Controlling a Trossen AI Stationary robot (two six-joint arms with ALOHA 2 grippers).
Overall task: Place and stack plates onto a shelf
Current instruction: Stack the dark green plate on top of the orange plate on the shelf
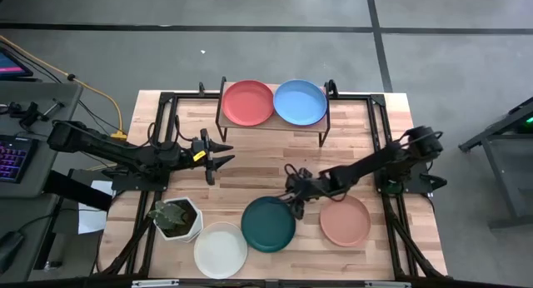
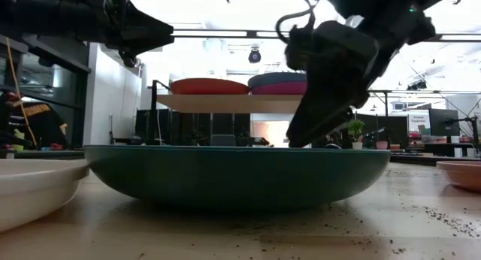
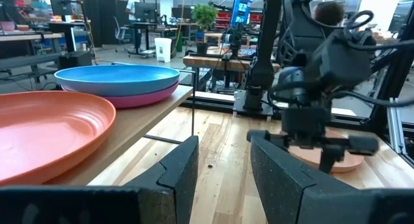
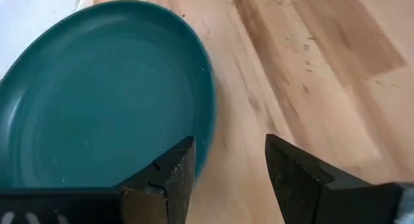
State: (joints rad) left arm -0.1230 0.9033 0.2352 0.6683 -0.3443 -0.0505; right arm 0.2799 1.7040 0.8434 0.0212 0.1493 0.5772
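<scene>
The shelf (image 1: 274,125) stands at the table's far side. On it rest a red plate (image 1: 247,102) and a light blue plate (image 1: 300,102). The blue plate lies on a magenta plate (image 3: 139,98). A dark teal plate (image 1: 269,224), a white plate (image 1: 221,250) and a salmon plate (image 1: 345,220) lie on the table near its front. My right gripper (image 4: 229,149) is open just above the teal plate's far right rim (image 4: 206,114), one finger over the plate and one over the table. My left gripper (image 1: 223,153) is open and empty, left of centre, level with the shelf.
A white hexagonal plant pot (image 1: 177,218) stands at the near left beside the white plate. A black frame runs along the table's edges (image 1: 391,146). Bare wood lies between the shelf and the three lower plates (image 1: 258,167).
</scene>
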